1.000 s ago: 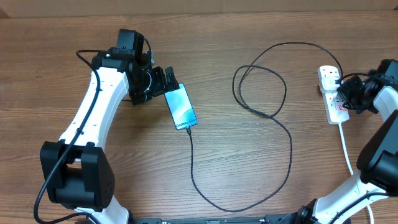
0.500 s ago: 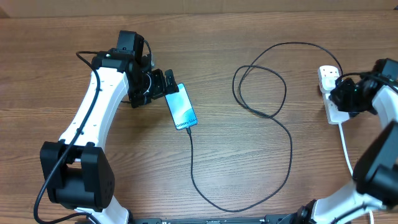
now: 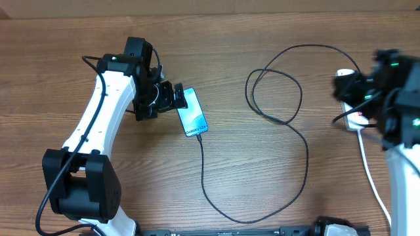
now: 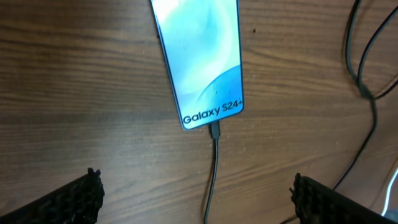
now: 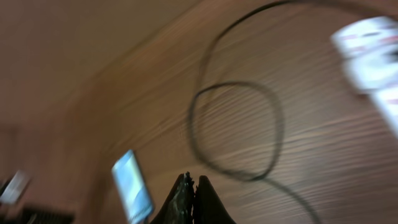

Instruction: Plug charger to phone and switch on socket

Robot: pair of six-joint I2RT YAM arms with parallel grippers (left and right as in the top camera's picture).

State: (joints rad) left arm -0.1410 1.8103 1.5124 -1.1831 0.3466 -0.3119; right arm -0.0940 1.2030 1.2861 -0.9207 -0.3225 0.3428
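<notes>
The phone lies flat left of the table's middle, its blue screen up. In the left wrist view the "Galaxy S24+" text is at its near short edge. The charger's connector tip sits in that edge. The thin black charger cable runs down, round and up in loops toward the socket at the right edge. My left gripper is open and empty at the phone's far end. My right gripper is shut and empty. Its blurred arm hides part of the socket.
The socket's thick white cord runs down the right side toward the front edge. The cable loops cover the middle right of the wooden table. A cardboard-coloured wall runs along the back.
My right arm has swung up and away from the socket and is blurred by motion. My left gripper has moved slightly toward the front edge. The phone and cable have stayed put.
</notes>
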